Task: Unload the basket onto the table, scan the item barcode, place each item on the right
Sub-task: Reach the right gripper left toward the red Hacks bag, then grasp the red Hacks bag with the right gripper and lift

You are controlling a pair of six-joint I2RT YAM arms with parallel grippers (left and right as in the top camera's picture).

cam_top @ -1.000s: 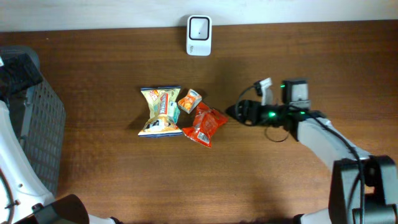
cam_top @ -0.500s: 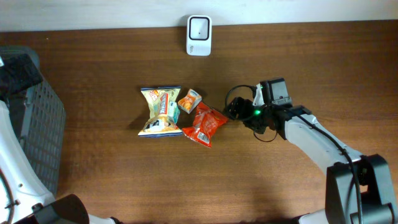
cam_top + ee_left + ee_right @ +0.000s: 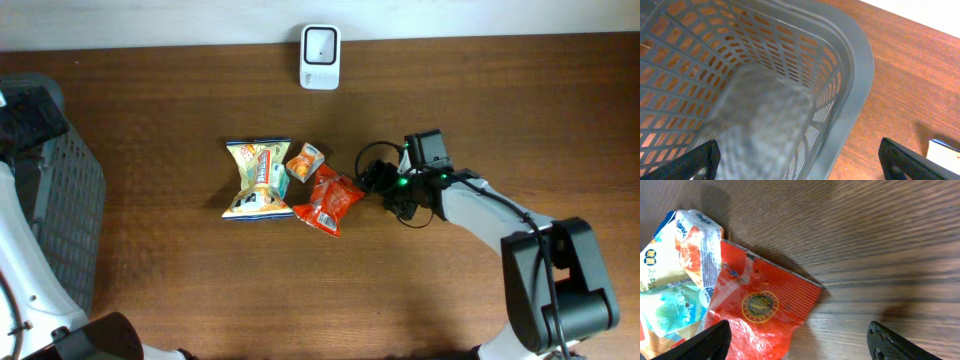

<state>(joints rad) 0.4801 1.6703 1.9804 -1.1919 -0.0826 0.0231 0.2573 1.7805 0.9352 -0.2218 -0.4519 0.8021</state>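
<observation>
Three snack packets lie mid-table: a red packet (image 3: 328,202), a small orange one (image 3: 305,161) and a yellow-and-blue one (image 3: 258,180). The white barcode scanner (image 3: 320,44) stands at the far edge. My right gripper (image 3: 376,180) hovers low at the red packet's right end, open. In the right wrist view the red packet (image 3: 760,310) reaches in between the spread fingers of the gripper (image 3: 800,345), on the left finger's side, with a pale printed packet (image 3: 680,275) beyond it. My left gripper (image 3: 800,167) is open over the grey basket (image 3: 855,75).
The grey mesh basket (image 3: 55,220) fills the table's left edge, with the left arm (image 3: 30,115) above it. Bare brown wood surrounds the packets and lies between them and the scanner. A white wall strip runs behind the scanner.
My right gripper has come down at the red packet's right end and its jaws have narrowed slightly. The left arm and the packets have not moved.
</observation>
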